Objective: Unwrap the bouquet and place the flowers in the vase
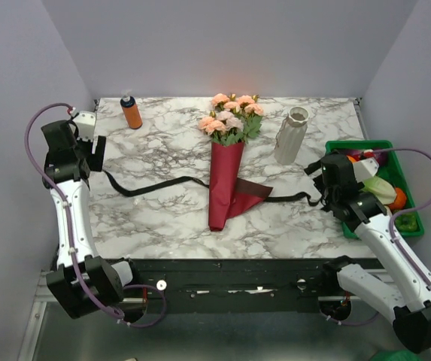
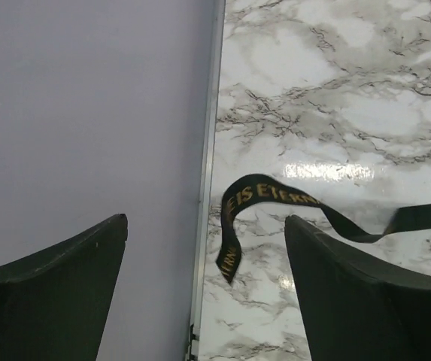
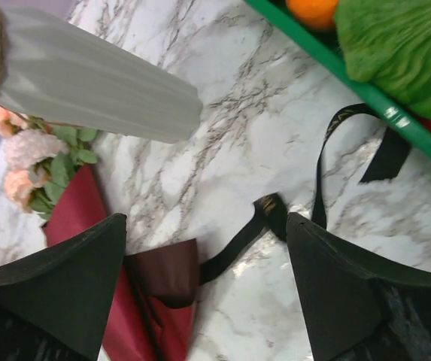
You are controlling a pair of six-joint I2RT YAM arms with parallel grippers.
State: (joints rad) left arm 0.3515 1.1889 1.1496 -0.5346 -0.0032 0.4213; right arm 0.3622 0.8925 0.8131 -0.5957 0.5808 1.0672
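1. The marble surface (image 1: 162,207) carries everything I can see.
2. The bouquet (image 1: 226,177) lies flat in the middle of it. It is a dark red paper cone with its tip toward my near edge and its mouth toward the far wall. One flap of paper is folded out to the right, low on the cone. The roses (image 1: 230,113), peach and pale pink with green leaves, sit in the cone's mouth.
3. A green bin (image 1: 350,144) of vegetables sits at the right edge.
4. The white ribbed vase (image 1: 290,137) stands right of the roses, near them but not touching, with nothing in it.
5. The left pincer (image 2: 206,222) is at the left edge with its fingers wide apart, gripping nothing. The right pincer (image 3: 206,218) is beside the bin, also spread wide with nothing held.
6. The black ribbon (image 1: 151,184), lettered in gold, trails loose from the cone to both sides. Each end lies below a pincer.
7. An orange bottle (image 1: 131,113) stands at the far left.
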